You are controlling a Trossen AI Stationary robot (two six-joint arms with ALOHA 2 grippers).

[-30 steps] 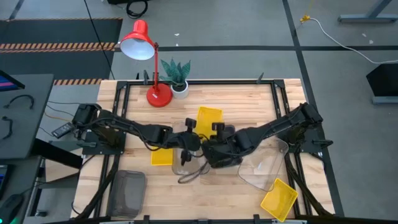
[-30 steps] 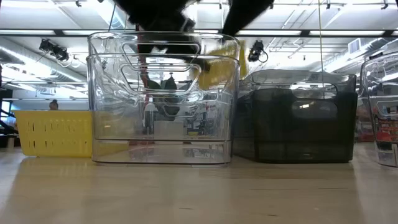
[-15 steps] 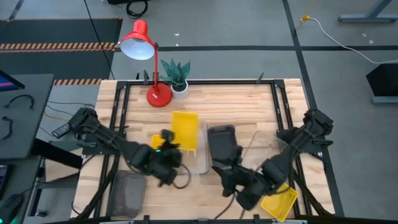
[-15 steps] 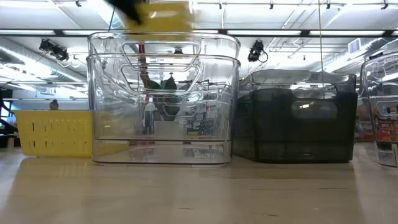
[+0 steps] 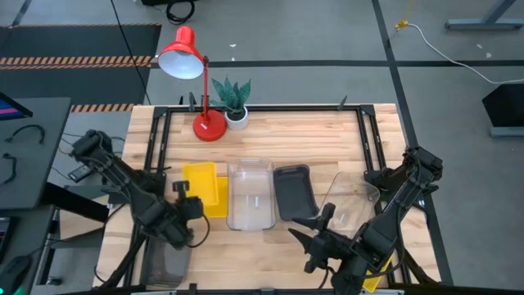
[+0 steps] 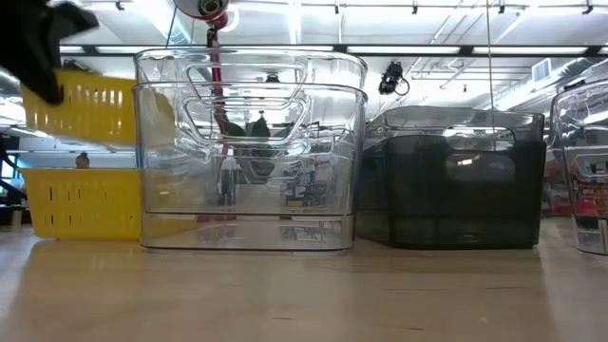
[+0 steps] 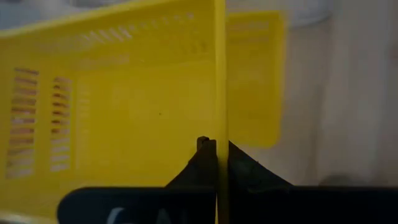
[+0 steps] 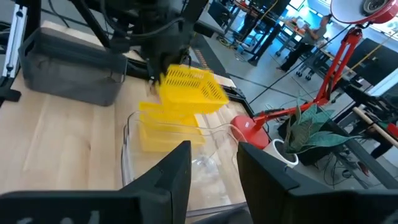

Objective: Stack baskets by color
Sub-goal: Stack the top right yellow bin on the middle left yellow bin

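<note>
Yellow basket (image 5: 199, 176) carried left, now above second yellow basket (image 6: 81, 202); left gripper (image 5: 185, 202) jaws pinch its wall; right gripper (image 5: 309, 230) jaws spread, empty.

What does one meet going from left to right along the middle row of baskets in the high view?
Yellow basket held by the left gripper → clear basket → dark grey basket → another clear basket near the right arm.

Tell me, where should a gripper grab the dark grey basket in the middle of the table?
Probably pinch the dark grey basket by a short end's thin wall, from above: it stands open-side up, with the clear baskets close along both long sides.
</note>
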